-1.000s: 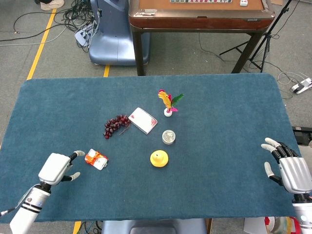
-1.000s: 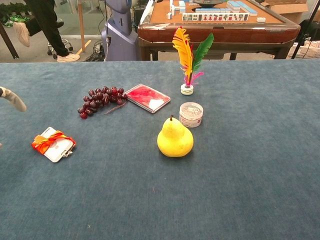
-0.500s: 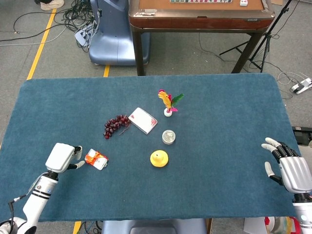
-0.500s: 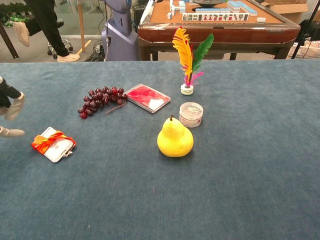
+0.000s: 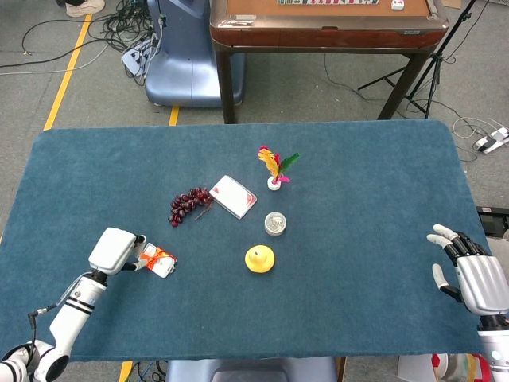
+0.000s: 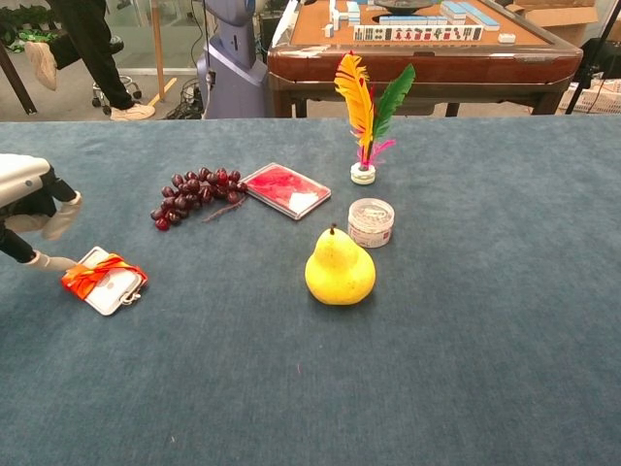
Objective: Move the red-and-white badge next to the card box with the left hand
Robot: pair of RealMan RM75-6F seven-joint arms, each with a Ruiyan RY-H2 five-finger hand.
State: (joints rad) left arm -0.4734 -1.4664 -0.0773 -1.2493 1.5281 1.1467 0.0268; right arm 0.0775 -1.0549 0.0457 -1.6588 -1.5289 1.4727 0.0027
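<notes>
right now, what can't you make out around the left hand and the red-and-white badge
- Left hand, chest view: cut off by the left edge.
- Contact with the red-and-white badge with orange ribbon: head view too small, chest view blurred.
- Right hand: outside the chest view.
- Flat red-and-white card box: print too small.

On the table: one badge [image 5: 157,260], one card box [image 5: 234,196], one grape bunch [image 5: 188,204], one pear [image 5: 259,259], one feather shuttlecock [image 5: 274,167], one small round tin [image 5: 275,223], two robot hands [image 5: 115,250].

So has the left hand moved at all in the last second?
Yes. In the head view the left hand has slid right across the table toward the red-and-white badge, which has stayed put, and now reaches its left edge.
</notes>
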